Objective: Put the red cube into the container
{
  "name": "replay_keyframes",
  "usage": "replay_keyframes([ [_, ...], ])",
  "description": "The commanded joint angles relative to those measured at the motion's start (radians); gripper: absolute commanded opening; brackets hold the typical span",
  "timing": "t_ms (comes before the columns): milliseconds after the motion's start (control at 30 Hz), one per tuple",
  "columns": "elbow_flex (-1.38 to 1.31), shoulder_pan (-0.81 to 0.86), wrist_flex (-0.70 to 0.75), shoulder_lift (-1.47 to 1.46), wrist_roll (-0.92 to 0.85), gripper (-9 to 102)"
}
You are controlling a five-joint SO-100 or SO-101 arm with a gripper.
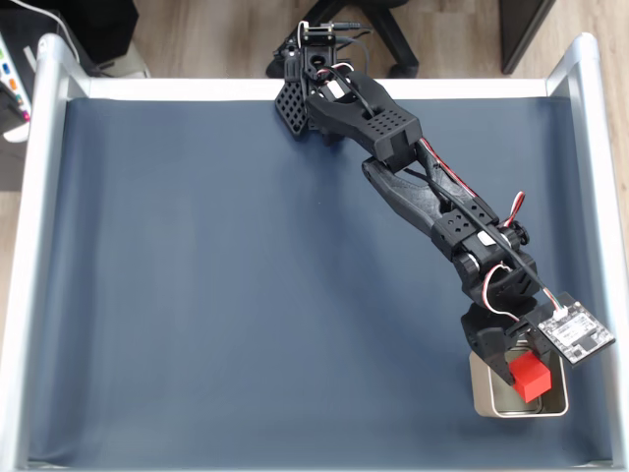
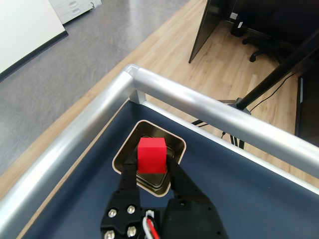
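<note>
Red cube [image 2: 151,155] sitting between gripper [image 2: 151,168] fingers, hanging above tin [image 2: 175,144] opening, tin lying near tray's corner by silver rail [image 2: 209,110]. Carrying looking done; gripper opening, releasing cube into tin; remaining: pulling arm clear.

Red cube [image 2: 151,155] matt, smooth; container [image 2: 175,145] pale metal; end effector [image 2: 152,167] matt black plastic; rail [image 2: 209,110] brushed metal.
</note>
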Motion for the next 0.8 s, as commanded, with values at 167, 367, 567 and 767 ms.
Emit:
replay_keyframes([
  [167,-0.067,-0.012,-0.014,0.006,0.005,19],
  [367,-0.067,-0.012,-0.020,0.006,0.006,21],
  [567,-0.067,-0.012,-0.025,0.009,0.006,21],
  [767,-0.077,-0.012,-0.028,0.017,0.014,18],
])
